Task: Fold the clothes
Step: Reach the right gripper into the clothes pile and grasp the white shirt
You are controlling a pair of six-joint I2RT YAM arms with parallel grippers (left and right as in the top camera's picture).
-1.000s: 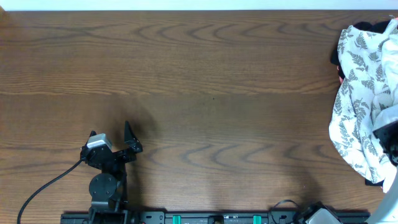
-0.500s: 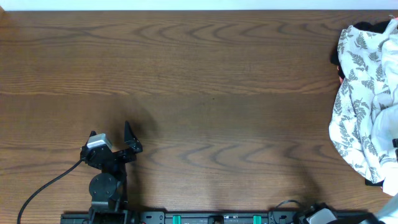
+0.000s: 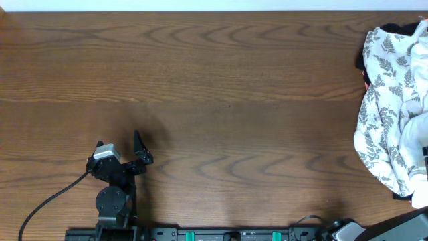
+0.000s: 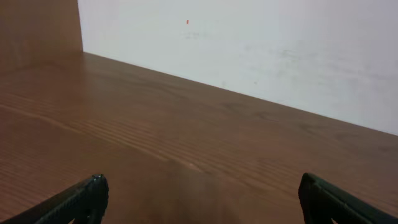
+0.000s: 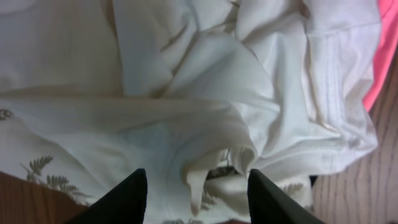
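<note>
Overhead view: the wooden table (image 3: 227, 73) fills the frame, and a heap of cloth lies at its right edge. Most of the heap that shows is a white cloth with grey fern print (image 3: 382, 100). The plain white T-shirt (image 3: 416, 134) lies bunched against it at the far right of the frame, with a dark garment (image 3: 401, 29) peeking out at the top. The left gripper (image 3: 118, 140) is raised at lower left, well apart from the heap. Its fingers are spread wide with nothing between them, and a black cable (image 3: 47, 204) trails off to the bottom left corner.

Left wrist view: both fingertips sit in the bottom corners above bare wood, and a pale wall (image 4: 249, 43) stands behind.

Right wrist view: the right gripper (image 5: 196, 186) hangs over the crumpled T-shirt. Its two dark fingers stand apart, with a loose white fold between them that neither visibly pinches. Fern print shows at lower left, and a pink cloth (image 5: 384, 56) at the right edge.
</note>
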